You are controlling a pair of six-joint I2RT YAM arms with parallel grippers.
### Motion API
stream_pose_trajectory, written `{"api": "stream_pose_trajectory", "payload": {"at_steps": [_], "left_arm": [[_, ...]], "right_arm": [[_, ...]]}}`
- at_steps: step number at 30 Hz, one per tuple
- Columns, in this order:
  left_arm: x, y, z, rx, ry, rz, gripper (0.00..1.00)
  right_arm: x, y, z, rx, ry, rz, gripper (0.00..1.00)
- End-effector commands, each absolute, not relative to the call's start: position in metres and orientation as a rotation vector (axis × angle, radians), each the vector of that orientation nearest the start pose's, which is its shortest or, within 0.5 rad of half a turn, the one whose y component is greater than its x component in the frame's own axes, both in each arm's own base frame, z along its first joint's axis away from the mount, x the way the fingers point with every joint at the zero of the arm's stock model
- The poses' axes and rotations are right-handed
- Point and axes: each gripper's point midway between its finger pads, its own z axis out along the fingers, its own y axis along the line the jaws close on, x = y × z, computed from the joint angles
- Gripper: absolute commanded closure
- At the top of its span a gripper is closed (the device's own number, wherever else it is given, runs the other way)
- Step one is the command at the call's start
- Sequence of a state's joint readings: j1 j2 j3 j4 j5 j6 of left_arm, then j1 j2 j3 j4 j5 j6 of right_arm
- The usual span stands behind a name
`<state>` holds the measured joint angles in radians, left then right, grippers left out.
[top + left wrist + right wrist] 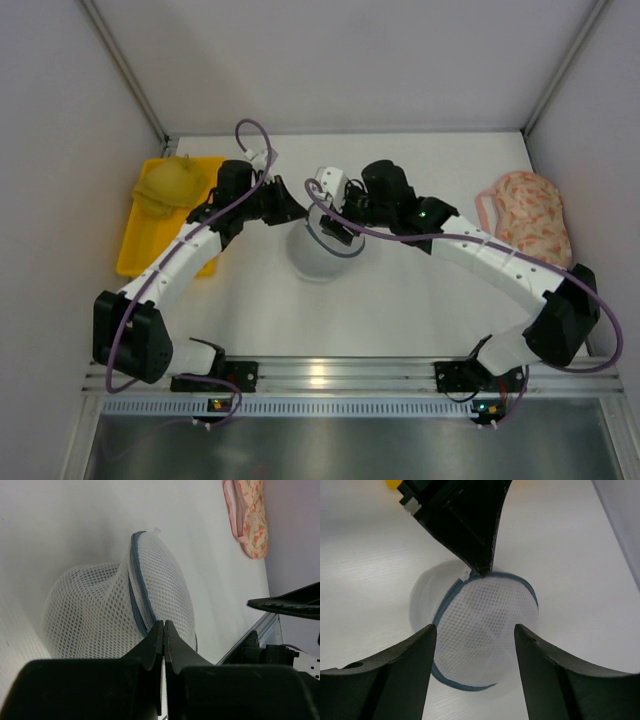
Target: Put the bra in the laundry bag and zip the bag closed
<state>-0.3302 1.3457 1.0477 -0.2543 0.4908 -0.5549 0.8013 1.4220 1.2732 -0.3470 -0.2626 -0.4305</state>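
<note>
While the left gripper [163,624] pinches the laundry bag [90,615] rim, the right gripper [475,630] hangs spread above.

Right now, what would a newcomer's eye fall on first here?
The white mesh laundry bag sits dead centre. The left gripper is pinched shut on its dark zipper rim, while the right gripper hovers open above it. A pink floral bra lies far right.

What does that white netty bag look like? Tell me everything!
The laundry bag is white see-through mesh, two round domes joined along a grey-blue zipper rim, with a small white tab on it. It is held up over the white table. The left fingers pinch its rim, shut; the right fingers hang open over it.
</note>
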Motion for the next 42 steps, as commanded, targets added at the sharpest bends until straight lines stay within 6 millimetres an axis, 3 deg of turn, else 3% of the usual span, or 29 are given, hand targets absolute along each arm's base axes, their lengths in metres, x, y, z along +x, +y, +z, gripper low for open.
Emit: {"api": "stream_pose_trajectory", "payload": {"at_steps": [1, 4, 8, 13, 17, 25, 32, 33, 37, 40, 42], "left_arm": [[0.333, -0.231, 0.245, 0.058, 2.128, -1.077, 1.0], [0.333, -0.232, 0.245, 0.048, 2.131, -1.081, 1.0], [0.33, -0.236, 0.244, 0.053, 2.138, -1.09, 1.0], [0.325, -0.234, 0.238, 0.063, 2.141, -1.074, 1.0], [0.322, -0.231, 0.236, 0.061, 2.142, -1.063, 1.0], [0.336, -0.222, 0.242, 0.052, 2.11, -0.993, 1.0], [0.355, -0.196, 0.248, 0.053, 2.06, -0.88, 1.0], [0.357, -0.192, 0.249, 0.075, 2.049, -0.853, 1.0], [0.361, -0.185, 0.255, 0.135, 2.012, -0.785, 1.0], [0.355, -0.192, 0.26, 0.17, 2.004, -0.837, 1.0], [0.351, -0.197, 0.262, 0.167, 2.008, -0.878, 1.0]], "right_arm": [[0.27, 0.362, 0.241, -1.331, 1.655, 0.6, 0.36], [0.265, 0.379, 0.233, -1.34, 1.663, 0.618, 0.36], [0.276, 0.39, 0.227, -1.316, 1.671, 0.586, 0.41], [0.292, 0.391, 0.22, -1.3, 1.676, 0.503, 0.75], [0.29, 0.381, 0.214, -1.316, 1.68, 0.471, 1.0], [0.272, 0.348, 0.208, -1.388, 1.618, 0.429, 1.0], [0.264, 0.309, 0.196, -1.399, 1.598, 0.378, 1.0], [0.262, 0.304, 0.185, -1.411, 1.611, 0.369, 1.0], [0.266, 0.281, 0.173, -1.431, 1.621, 0.325, 1.0], [0.283, 0.262, 0.169, -1.417, 1.646, 0.266, 1.0], [0.293, 0.256, 0.176, -1.399, 1.667, 0.244, 0.89]]}}
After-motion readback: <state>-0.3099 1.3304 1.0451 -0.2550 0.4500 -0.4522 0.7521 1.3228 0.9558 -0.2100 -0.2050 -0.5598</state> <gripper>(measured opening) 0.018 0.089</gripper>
